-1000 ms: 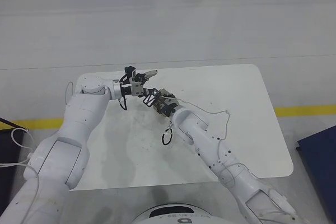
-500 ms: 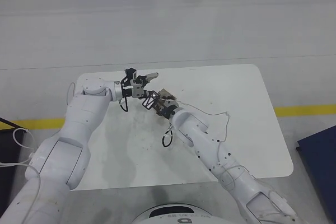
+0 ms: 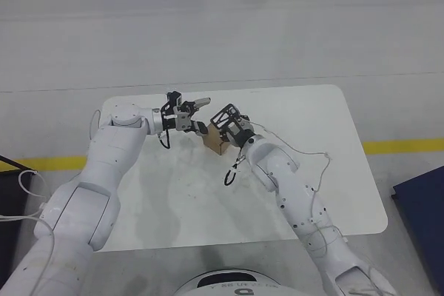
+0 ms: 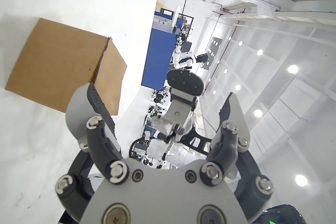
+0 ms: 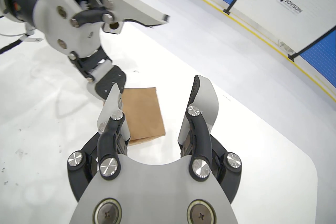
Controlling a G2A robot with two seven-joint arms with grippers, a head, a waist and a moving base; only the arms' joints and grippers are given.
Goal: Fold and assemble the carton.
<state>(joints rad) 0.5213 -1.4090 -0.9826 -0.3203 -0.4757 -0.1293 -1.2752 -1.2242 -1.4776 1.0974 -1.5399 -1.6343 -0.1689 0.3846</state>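
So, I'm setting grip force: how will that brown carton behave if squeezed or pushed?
The carton is thin cardboard with a seam gaping at one corner, so it probably skews or crushes under a firm squeeze. It looks hollow and light on a smooth white table, so a push likely slides it rather than tipping it.

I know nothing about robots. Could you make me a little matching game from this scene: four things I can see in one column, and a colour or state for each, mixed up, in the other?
Things
1. carton
2. table
3. left pincer
4. floor stripe

Colour or state
A. yellow
B. open, holding nothing
C. brown, resting on the table
D. white, with rounded corners

Pairs: 1-C, 2-D, 3-B, 4-A
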